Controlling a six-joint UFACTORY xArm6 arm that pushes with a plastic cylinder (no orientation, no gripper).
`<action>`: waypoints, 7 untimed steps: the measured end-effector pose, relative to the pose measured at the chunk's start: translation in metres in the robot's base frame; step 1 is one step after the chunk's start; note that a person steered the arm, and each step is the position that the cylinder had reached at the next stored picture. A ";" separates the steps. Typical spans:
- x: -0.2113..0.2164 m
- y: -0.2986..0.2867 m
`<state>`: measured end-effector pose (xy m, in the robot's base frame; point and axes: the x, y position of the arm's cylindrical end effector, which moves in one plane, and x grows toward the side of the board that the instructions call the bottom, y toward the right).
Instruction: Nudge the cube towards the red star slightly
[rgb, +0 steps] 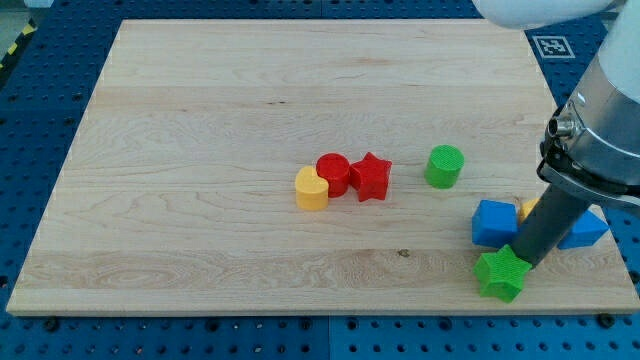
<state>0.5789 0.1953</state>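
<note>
The blue cube (494, 222) sits on the wooden board (250, 120) at the lower right. The red star (371, 177) lies near the middle, to the cube's left, touching a red cylinder (333, 173). My tip (528, 262) is at the end of the dark rod, just right of and below the cube, touching or nearly touching the green star (500, 273). The rod hides part of a yellow block (529, 209) and part of another blue block (586, 230).
A yellow heart-like block (311, 189) touches the red cylinder on its left. A green cylinder (444, 166) stands right of the red star. The board's right edge and bottom edge are close to my tip.
</note>
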 end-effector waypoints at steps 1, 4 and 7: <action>0.000 0.013; -0.027 0.004; -0.038 0.004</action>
